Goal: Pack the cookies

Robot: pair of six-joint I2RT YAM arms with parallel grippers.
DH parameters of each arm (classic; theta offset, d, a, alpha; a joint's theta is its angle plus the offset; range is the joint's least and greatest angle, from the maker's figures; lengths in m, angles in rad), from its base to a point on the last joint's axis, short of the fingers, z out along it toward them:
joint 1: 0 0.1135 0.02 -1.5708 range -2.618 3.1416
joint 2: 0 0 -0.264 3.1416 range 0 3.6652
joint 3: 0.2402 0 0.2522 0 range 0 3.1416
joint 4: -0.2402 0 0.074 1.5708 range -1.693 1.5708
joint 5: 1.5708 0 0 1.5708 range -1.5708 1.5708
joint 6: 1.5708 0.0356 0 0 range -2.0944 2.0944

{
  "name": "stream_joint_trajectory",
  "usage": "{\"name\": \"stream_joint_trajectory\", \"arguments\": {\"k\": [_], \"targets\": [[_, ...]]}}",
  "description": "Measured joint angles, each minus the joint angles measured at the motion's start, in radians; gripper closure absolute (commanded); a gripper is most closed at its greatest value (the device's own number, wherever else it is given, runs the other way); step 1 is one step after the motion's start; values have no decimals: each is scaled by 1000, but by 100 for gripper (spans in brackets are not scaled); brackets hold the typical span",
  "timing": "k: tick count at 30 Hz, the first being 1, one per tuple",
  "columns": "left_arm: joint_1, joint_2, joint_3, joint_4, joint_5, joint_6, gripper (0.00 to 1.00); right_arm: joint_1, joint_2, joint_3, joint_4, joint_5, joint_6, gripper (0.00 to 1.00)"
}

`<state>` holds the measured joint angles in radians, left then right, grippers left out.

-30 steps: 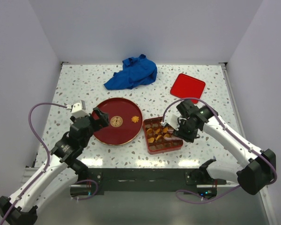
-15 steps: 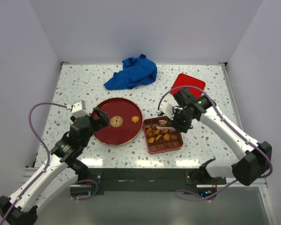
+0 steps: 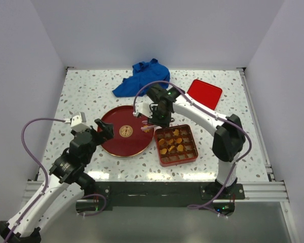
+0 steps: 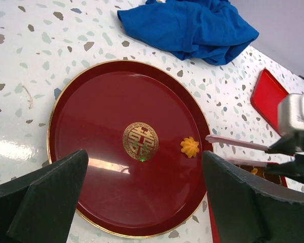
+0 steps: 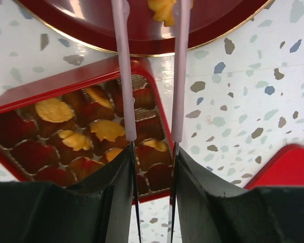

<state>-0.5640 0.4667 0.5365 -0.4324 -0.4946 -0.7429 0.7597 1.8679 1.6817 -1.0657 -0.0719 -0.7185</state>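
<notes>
- Cookie [image 4: 190,147] lies alone on plate [image 4: 91,126].
- Right arm [image 3: 192,109] stretches leftward; jaws parted, empty, tips just short of cookie.
- Left arm [image 3: 73,157] bent; jaws wide apart above plate.

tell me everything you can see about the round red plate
A round, dark red, glossy plate with a thin gold rim and a gold emblem at its centre, lying flat on the speckled table. One small flower-shaped orange cookie sits on it, just right of the emblem. The right claw reaches its thin pink tips over the plate's right rim toward that cookie.
</notes>
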Motion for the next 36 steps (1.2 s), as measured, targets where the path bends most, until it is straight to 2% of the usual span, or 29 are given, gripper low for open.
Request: {"name": "stream_joint_trajectory", "arguments": {"k": [9, 22, 36], "targets": [[0, -80, -27, -84, -31, -53, 0, -3, 175, 135, -79, 48, -80, 62], [0, -93, -28, -112, -42, -69, 0, -3, 241, 232, -146, 82, -133, 60], [0, -93, -28, -116, -43, -79, 0, -3, 272, 237, -147, 113, -141, 58]]}}
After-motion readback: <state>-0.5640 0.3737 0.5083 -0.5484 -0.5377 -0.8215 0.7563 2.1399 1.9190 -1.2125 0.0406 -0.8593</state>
